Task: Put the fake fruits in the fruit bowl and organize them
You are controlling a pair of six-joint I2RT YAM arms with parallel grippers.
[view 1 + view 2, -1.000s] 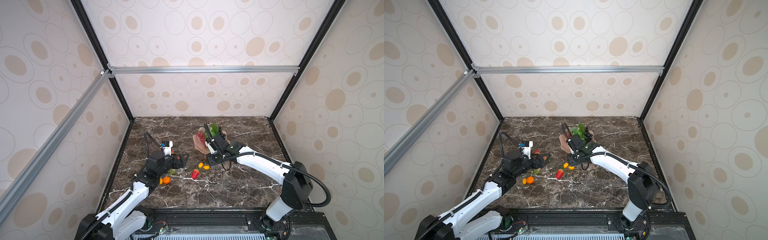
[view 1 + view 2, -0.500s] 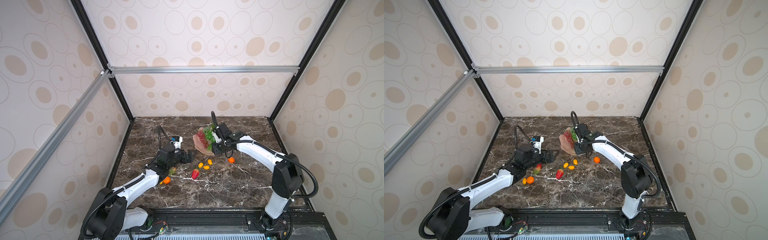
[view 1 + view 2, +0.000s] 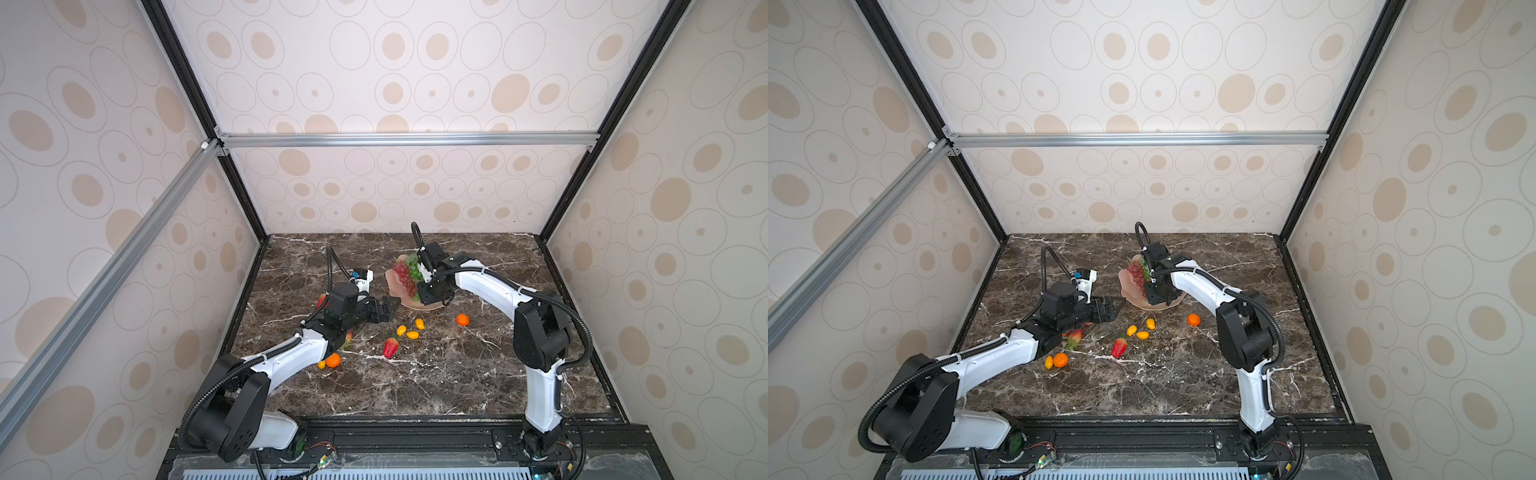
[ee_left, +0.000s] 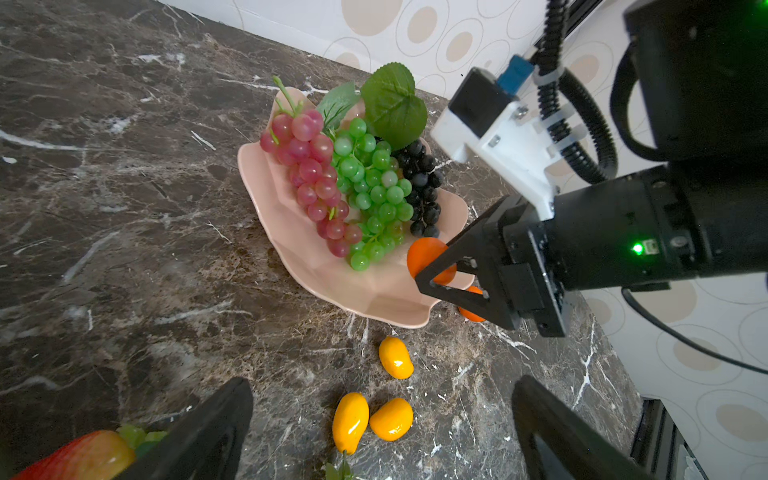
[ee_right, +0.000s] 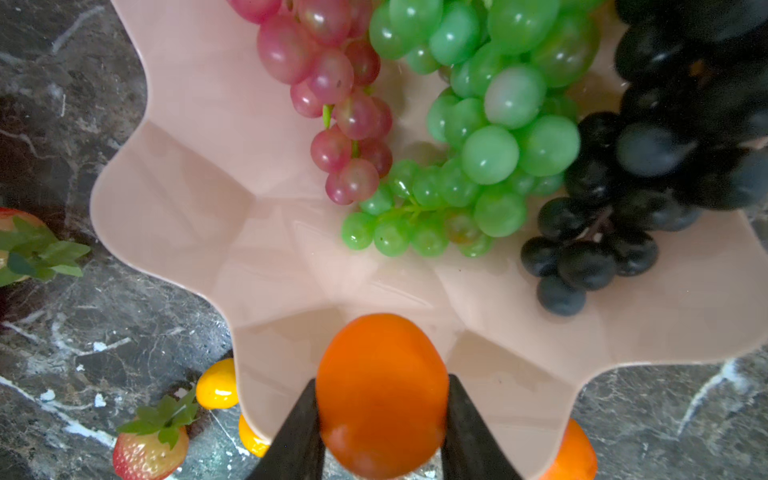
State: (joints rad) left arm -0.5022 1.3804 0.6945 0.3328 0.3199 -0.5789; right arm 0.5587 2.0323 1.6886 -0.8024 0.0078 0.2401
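Red grapes [image 4: 309, 174], green grapes [image 4: 370, 187], black grapes [image 4: 422, 187] lying in pink fruit bowl [image 5: 208, 232], tangerine [image 5: 380, 399] pinched by right gripper [image 5: 382, 384] over bowl's edge, left gripper [image 3: 1115, 306] spread wide, empty.

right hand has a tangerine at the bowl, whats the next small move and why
Probably lower the right hand a touch and open it. It grips a tangerine just inside the near rim of the fruit bowl, above bare pink floor. The grape bunches fill only the far side, so the spot below looks free for it.
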